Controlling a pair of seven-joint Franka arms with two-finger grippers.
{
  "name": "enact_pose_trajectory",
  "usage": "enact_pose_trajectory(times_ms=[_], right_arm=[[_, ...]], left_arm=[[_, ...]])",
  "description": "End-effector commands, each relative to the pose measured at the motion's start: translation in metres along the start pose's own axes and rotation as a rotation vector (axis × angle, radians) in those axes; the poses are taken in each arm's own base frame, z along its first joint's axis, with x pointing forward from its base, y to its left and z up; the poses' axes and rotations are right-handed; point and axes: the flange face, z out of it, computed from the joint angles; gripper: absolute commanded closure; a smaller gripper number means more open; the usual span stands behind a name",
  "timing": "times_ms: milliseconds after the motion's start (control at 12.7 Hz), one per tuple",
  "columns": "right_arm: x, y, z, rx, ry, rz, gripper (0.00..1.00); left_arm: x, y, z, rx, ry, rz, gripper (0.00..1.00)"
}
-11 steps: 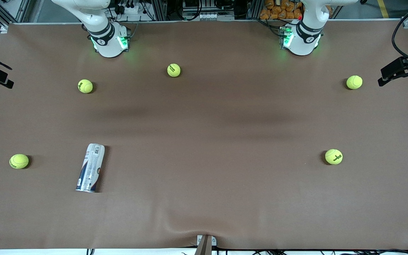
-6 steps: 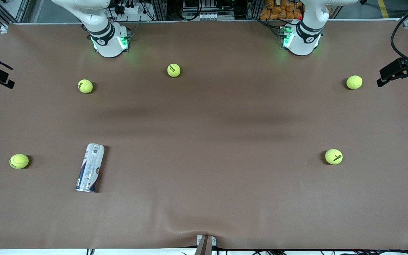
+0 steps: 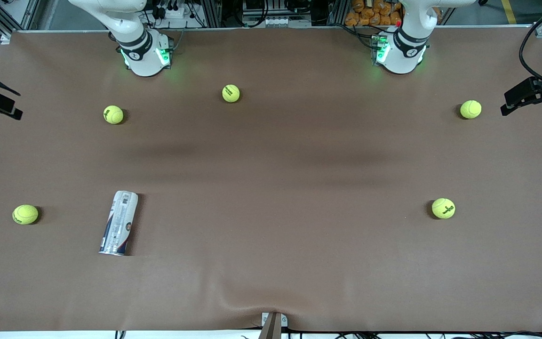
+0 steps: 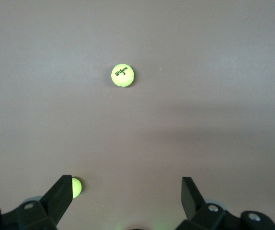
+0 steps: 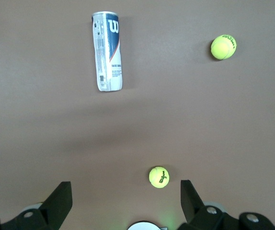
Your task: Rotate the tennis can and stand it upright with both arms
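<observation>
I am counting five tennis balls [image 3: 231,93] [image 3: 113,114] [image 3: 470,109] [image 3: 25,214] [image 3: 443,208] lying on the table [image 3: 280,197]. I am counting one tennis can [image 3: 119,222], lying on its side. I am seeing two arms [image 3: 132,33] [image 3: 410,35], standing at roughly 11 and 1 o'clock.

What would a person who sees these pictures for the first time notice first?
Probably the tennis can, lying on its side on the brown table toward the right arm's end, close to the front camera. Five yellow-green tennis balls lie scattered around it. Both end effectors, left and right, hang open high above the table, touching nothing.
</observation>
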Motion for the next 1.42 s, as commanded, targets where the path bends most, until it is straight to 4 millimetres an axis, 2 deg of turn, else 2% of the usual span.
enact_pose_trajectory(times_ms=[0, 79, 315, 473, 630, 788, 945, 1024, 1103, 1339], right_arm=[[0.032, -0.017, 0.055, -0.002, -0.101, -0.022, 0.00], [0.053, -0.027, 0.084, -0.004, -0.121, -0.037, 0.00], [0.114, -0.062, 0.173, -0.013, -0.099, -0.088, 0.00], [0.142, -0.073, 0.226, -0.016, -0.070, -0.113, 0.00], [0.160, -0.079, 0.267, -0.014, -0.052, -0.119, 0.00], [0.174, -0.086, 0.301, -0.019, -0.014, -0.138, 0.00], [0.188, -0.076, 0.335, -0.039, 0.022, -0.209, 0.00], [0.194, -0.062, 0.347, -0.038, 0.032, -0.230, 0.00], [0.195, -0.059, 0.358, -0.034, 0.023, -0.236, 0.00], [0.196, -0.063, 0.379, -0.038, 0.013, -0.244, 0.00]], left_arm=[[-0.004, 0.007, -0.008, 0.012, 0.008, -0.015, 0.00], [-0.004, 0.012, -0.007, 0.012, 0.006, -0.008, 0.00], [-0.004, 0.008, -0.007, 0.012, 0.005, -0.003, 0.00], [-0.004, 0.007, -0.007, 0.013, 0.003, -0.002, 0.00], [-0.005, 0.001, -0.005, 0.012, -0.004, -0.006, 0.00], [-0.006, 0.003, -0.004, 0.013, -0.018, -0.009, 0.00], [-0.006, 0.003, -0.002, 0.013, -0.029, -0.014, 0.00], [-0.006, 0.002, -0.003, 0.013, -0.027, -0.014, 0.00], [-0.006, 0.000, -0.003, 0.013, -0.027, -0.013, 0.00], [-0.005, 0.000, 0.000, 0.011, -0.032, -0.013, 0.00]])
